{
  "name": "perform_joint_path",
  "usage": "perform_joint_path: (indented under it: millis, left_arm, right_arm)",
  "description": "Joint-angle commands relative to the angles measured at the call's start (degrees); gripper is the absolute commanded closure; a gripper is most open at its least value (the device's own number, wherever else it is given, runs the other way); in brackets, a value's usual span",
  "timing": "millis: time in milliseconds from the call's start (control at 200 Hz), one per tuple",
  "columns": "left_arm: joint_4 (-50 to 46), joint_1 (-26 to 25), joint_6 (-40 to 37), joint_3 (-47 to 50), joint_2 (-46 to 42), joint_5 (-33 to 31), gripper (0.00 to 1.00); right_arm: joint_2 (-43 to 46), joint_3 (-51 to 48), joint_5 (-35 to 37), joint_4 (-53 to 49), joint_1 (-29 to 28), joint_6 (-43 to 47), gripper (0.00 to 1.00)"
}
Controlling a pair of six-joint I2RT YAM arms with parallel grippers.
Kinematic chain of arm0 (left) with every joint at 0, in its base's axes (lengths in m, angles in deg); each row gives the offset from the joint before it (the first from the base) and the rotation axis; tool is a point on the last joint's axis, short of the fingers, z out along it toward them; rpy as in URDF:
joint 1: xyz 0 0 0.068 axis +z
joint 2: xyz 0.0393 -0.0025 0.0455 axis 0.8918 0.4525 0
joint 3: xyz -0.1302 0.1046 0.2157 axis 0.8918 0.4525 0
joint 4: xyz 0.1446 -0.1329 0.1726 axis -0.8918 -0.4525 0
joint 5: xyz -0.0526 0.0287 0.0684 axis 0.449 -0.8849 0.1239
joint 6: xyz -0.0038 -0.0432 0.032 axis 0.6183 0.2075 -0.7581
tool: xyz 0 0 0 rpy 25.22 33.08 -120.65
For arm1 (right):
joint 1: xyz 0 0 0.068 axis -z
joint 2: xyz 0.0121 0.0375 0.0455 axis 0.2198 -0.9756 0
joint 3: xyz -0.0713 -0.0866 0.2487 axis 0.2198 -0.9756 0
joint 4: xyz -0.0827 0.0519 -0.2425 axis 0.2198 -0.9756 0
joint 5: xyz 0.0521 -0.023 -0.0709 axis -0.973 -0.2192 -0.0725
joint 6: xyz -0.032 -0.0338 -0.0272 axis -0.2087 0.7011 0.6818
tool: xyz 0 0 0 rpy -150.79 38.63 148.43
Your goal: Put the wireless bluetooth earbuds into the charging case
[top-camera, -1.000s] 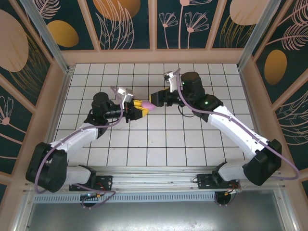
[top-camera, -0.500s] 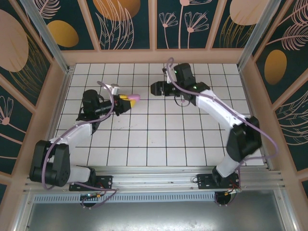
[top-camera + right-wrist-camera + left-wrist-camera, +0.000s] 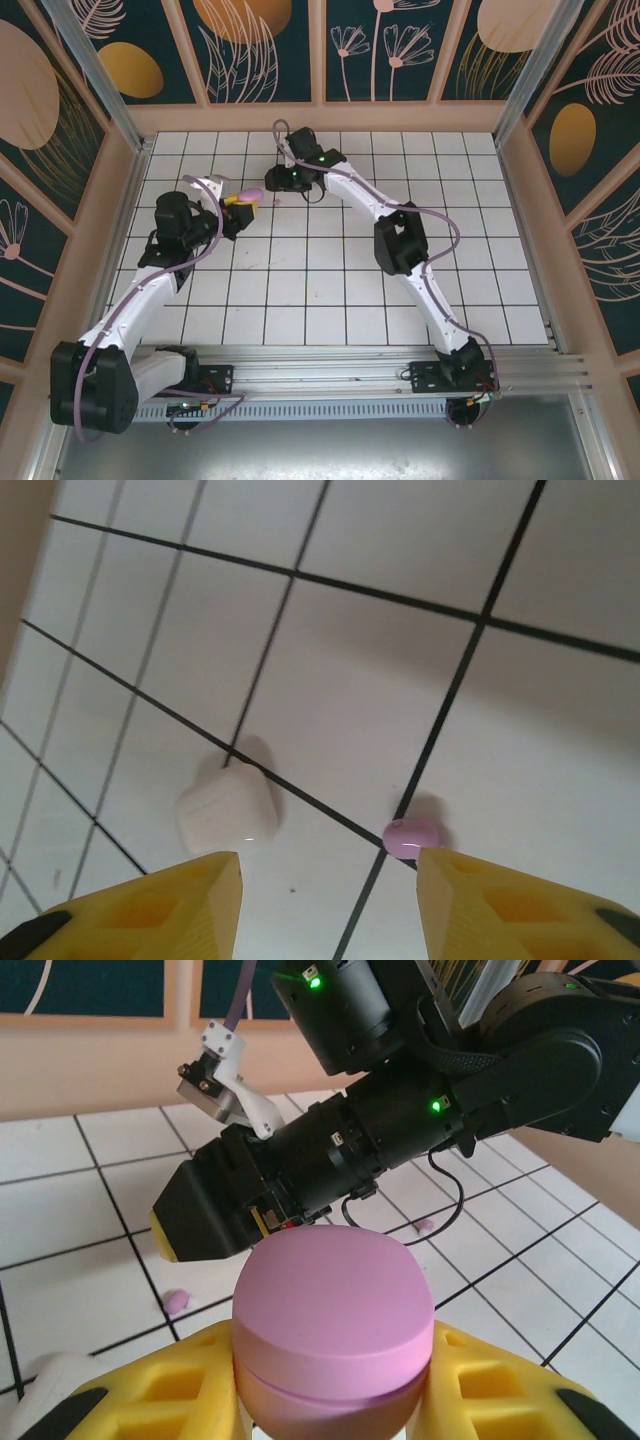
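The pink earbud (image 3: 411, 836) lies on a dark grout line of the tiled table (image 3: 400, 300), in the far part of the surface left of its middle. A white rounded object sits near it by the same line, the two apart. Seen from the left wrist, a second pink speck (image 3: 424, 1226) rests on the tiles farther off, under the right arm's cable.

The right gripper (image 3: 330, 858) hangs over the two objects with its yellow fingers (image 3: 190, 900) spread. Nothing sits between them. The pink earbud is just beside the tip of one finger and the white object is near the other. Whether either tip touches the tiles cannot be told.

The right arm starts from its base at the near edge, right of the middle. It runs up to an elbow around the centre of the surface. From there it stretches long and nearly straight toward the far left, with the wrist tipped down to the tiles.

The charging case (image 3: 333, 1335), rounded and pink-purple with its lid shut, is off the surface, clamped by its sides in the left gripper (image 3: 333, 1370). It is held just beside the right gripper, which fills the space behind it in the left wrist view.

The left arm rises from its base near the near left corner and runs along the left edge. It bends at the elbow and turns its wrist rightward, so the case points toward the right arm.
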Motion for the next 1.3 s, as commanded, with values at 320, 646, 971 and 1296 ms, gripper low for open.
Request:
perform_joint_path:
  millis: [320, 646, 971, 1296]
  left_arm:
    - [-3.8, 0.5, -1.8, -0.1, -2.3, -0.4, 1.0]
    - [-3.5, 0.5, -1.4, 0.7, -3.4, 0.4, 1.0]
    - [-4.4, 0.5, -1.7, 1.2, -5.1, 0.4, 1.0]
    - [-4.6, 0.5, -1.4, 1.6, -5.6, 0.6, 1.0]
  right_arm:
    - [-0.9, -3.4, 12.2, 3.0, -2.6, -3.1, 0.48]
    - [-4.1, -3.3, 15.5, 7.2, -4.6, -0.7, 0.49]
    - [-6.5, -1.7, 15.8, 7.0, -4.5, 3.2, 0.53]
    - [1.5, -17.9, 16.0, 8.3, -5.3, 7.7, 0.66]
